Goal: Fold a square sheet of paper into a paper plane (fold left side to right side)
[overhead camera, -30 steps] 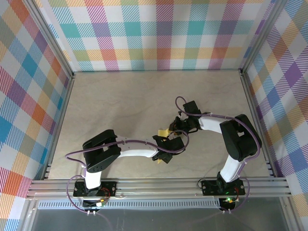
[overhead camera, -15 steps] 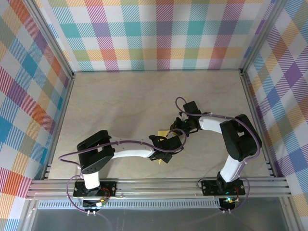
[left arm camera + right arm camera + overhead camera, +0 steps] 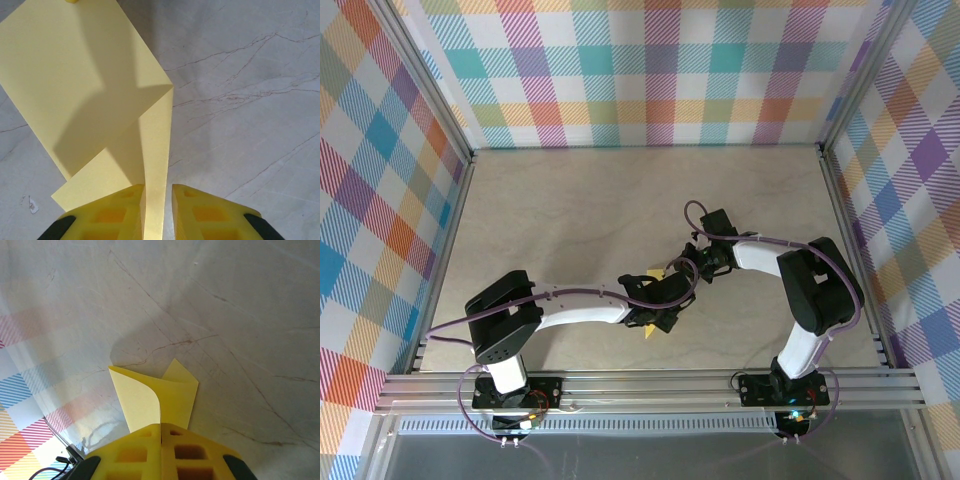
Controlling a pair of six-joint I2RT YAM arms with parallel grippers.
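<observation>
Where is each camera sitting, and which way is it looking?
Top external: high behind the arms, looking down at the table. Both arms show, bases nearest, with the left tool and right tool at the yellow paper.
Left wrist: on the left arm, looking along its tool at the paper running between its fingers.
Right wrist: on the right arm, looking past its shut tool, which pinches the paper.
Shared: all three see the paper and table.
</observation>
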